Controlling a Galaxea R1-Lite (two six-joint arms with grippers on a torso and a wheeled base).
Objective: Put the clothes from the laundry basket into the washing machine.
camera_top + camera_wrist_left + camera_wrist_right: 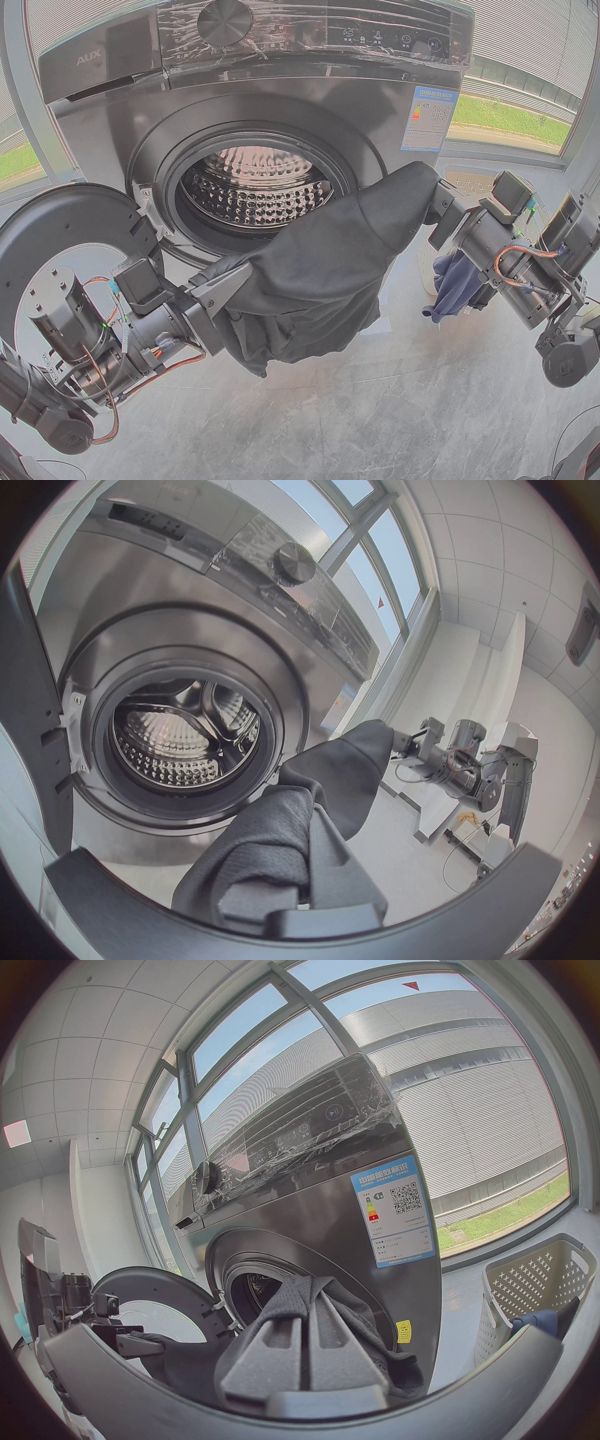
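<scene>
A black garment (325,262) hangs stretched between my two grippers, just in front of the washing machine's open drum (256,184). My left gripper (240,275) is shut on its lower left end, below the drum's rim. My right gripper (436,190) is shut on its upper right end, beside the door opening. In the left wrist view the fingers (337,867) pinch the black cloth (275,842) with the drum (181,736) behind. In the right wrist view the black cloth (350,1322) drapes over the shut gripper (307,1300). A blue garment (453,284) hangs over the white laundry basket (427,265).
The washer's round door (62,231) stands swung open at the left, close behind my left arm. The laundry basket (531,1279) sits on the floor to the right of the machine, by the window. Grey floor (375,406) lies free in front.
</scene>
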